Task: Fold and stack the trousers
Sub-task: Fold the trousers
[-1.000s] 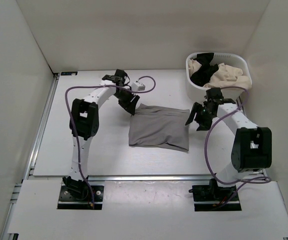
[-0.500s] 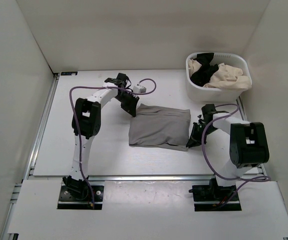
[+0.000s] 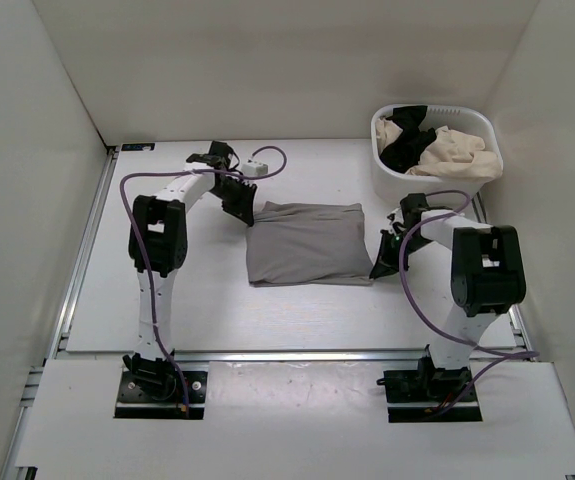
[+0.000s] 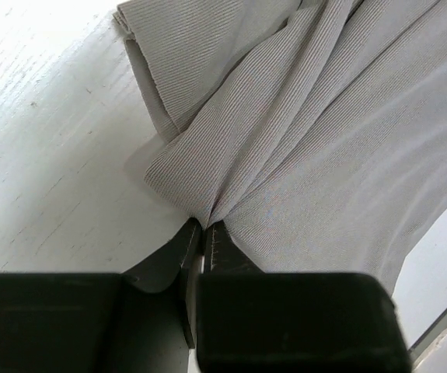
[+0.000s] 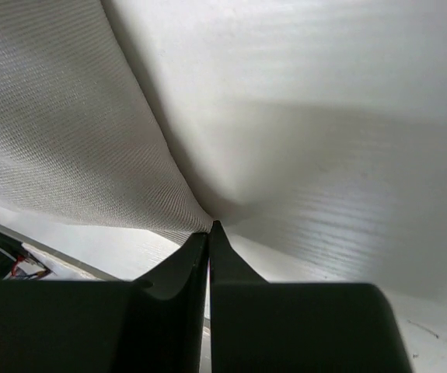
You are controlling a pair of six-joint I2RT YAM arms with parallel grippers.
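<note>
The grey trousers [image 3: 304, 243] lie folded into a rough rectangle in the middle of the white table. My left gripper [image 3: 246, 212] is shut on their far left corner. In the left wrist view the fabric [image 4: 309, 132] bunches into creases that run into the closed jaw tips [image 4: 205, 227]. My right gripper [image 3: 379, 268] is low at the near right corner and shut. In the right wrist view the cloth edge [image 5: 75, 132] runs down into the meeting tips [image 5: 210, 230].
A white basket [image 3: 392, 172] stands at the back right, holding a black garment [image 3: 402, 150] and a cream garment [image 3: 457, 150]. White walls enclose the table on three sides. Purple cables loop off both arms.
Both grippers went from open to shut. The right one came down from beside the far right corner to the near right corner. The trousers have slid left and squared up.
</note>
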